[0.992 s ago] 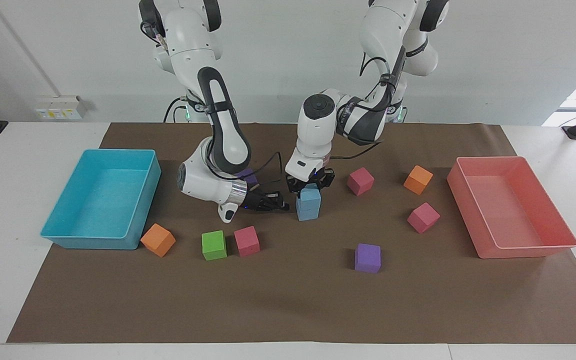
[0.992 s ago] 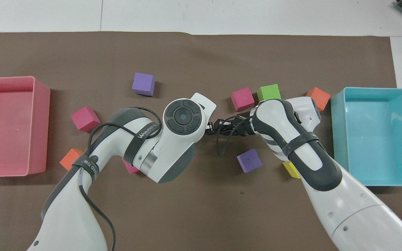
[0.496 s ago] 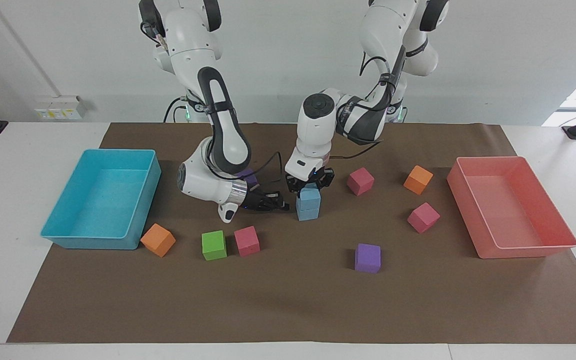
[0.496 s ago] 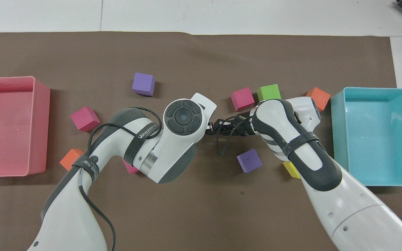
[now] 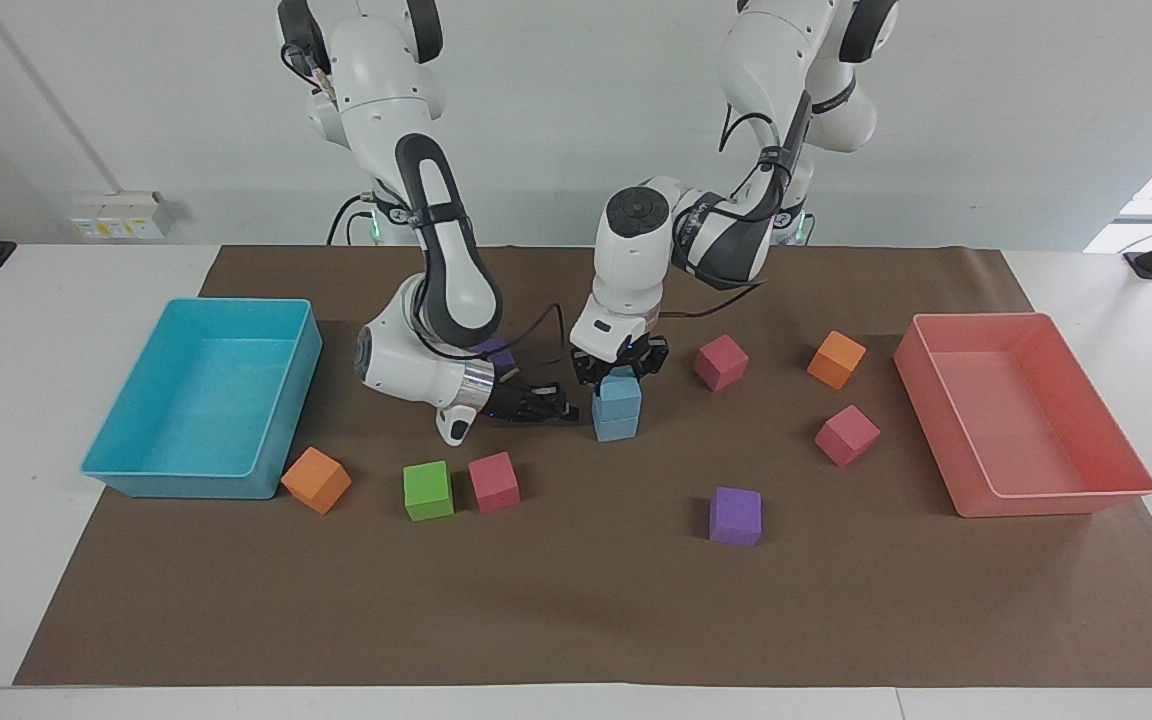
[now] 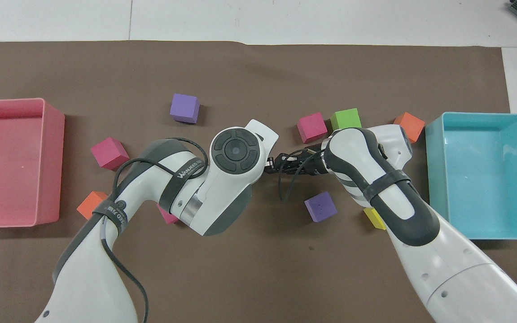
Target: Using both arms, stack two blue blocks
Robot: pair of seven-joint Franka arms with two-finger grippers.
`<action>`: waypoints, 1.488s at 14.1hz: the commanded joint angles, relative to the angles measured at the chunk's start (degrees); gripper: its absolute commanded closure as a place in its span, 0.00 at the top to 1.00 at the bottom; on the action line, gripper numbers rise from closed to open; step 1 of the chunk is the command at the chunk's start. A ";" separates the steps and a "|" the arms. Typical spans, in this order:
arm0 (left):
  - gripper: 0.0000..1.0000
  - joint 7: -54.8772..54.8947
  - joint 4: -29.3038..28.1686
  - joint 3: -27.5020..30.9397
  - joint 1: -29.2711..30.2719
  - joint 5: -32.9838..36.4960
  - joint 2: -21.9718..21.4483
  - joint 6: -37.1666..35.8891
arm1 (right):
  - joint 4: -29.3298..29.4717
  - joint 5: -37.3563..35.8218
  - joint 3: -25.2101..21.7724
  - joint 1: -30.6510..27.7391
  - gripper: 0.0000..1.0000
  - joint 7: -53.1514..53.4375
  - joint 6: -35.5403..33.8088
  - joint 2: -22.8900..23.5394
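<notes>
Two sky-blue cubes are stacked mid-table. The upper blue block (image 5: 620, 388) rests on the lower blue block (image 5: 616, 425). My left gripper (image 5: 620, 366) comes down from above and is shut on the upper block, a finger on each side. My right gripper (image 5: 558, 405) lies low and sideways beside the stack, toward the right arm's end of the table; it is shut, empty and a little apart from the lower block. In the overhead view the left arm's wrist (image 6: 235, 150) hides both blue blocks, and the right gripper (image 6: 278, 163) shows beside it.
A turquoise tray (image 5: 176, 485) stands at the right arm's end and a pink tray (image 5: 1046, 500) at the left arm's end. Orange (image 5: 316, 480), green (image 5: 428, 490), pink (image 5: 493, 482) and purple (image 5: 736, 516) cubes lie farther from the robots than the stack. More cubes (image 5: 721, 362) lie toward the pink tray.
</notes>
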 commanded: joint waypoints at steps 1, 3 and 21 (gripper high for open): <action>0.56 -1.44 -1.46 0.89 -1.00 1.33 -1.50 -0.07 | -1.39 2.05 0.23 0.15 0.00 -2.61 1.67 -0.93; 0.70 -1.44 -1.46 0.89 -1.00 1.33 -1.50 0.02 | -1.39 2.05 0.15 0.15 0.00 -2.53 1.67 -0.93; 1.00 13.30 -6.71 0.89 8.92 -0.07 -17.39 -9.47 | 0.36 -5.93 -0.56 -1.25 0.00 -0.52 1.41 -5.50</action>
